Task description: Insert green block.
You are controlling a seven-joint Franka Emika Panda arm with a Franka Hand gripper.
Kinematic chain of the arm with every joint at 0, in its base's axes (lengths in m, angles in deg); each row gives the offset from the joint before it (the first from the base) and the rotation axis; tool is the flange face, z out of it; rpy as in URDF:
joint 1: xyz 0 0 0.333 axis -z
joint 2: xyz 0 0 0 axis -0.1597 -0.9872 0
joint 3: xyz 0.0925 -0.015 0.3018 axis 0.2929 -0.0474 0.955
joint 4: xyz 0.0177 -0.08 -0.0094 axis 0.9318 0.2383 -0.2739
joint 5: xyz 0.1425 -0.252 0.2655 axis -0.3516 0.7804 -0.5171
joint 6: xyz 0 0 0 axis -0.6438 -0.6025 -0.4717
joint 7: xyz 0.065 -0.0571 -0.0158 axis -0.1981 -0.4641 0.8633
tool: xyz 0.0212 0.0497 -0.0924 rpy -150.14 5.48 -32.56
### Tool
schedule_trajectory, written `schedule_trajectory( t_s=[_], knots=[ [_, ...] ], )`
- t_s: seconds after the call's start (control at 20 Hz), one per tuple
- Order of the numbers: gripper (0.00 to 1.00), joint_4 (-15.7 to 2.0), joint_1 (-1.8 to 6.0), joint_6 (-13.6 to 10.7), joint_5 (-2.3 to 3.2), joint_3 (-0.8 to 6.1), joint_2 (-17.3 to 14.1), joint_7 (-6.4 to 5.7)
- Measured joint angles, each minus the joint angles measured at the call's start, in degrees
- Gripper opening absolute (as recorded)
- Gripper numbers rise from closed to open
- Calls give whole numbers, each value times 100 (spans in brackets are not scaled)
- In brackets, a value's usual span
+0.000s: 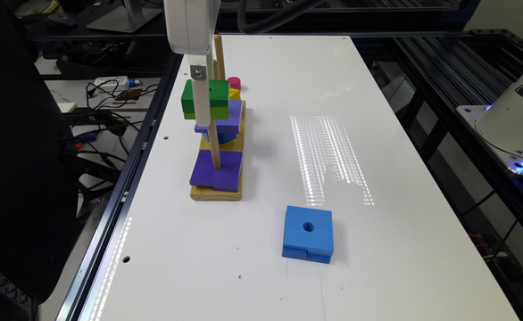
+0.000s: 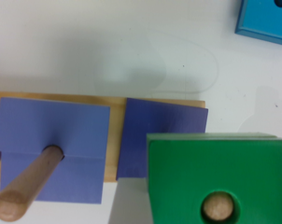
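I see the green block [image 1: 205,100] held up in the air by the end effector [image 1: 202,96], one white finger clamped down its near face. In the wrist view the peg tip [image 2: 217,206] sits inside the block's centre hole. The wooden base [image 1: 217,192] lies near the worktop [image 1: 315,89] edge on the exterior view's left. The blue block [image 1: 308,233] rests well apart, with open white surface around it.
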Motion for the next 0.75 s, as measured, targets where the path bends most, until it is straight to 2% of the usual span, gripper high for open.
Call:
schedule_trajectory(
  t_s=[0.3, 0.5, 0.75],
  knots=[
    [0, 1, 0, 19, 7, -2, -33, 0],
    [0, 2, -1, 177, 59, -2, -238, -2],
    [0, 1, -1, 204, 70, -2, -276, -2]
  ],
)
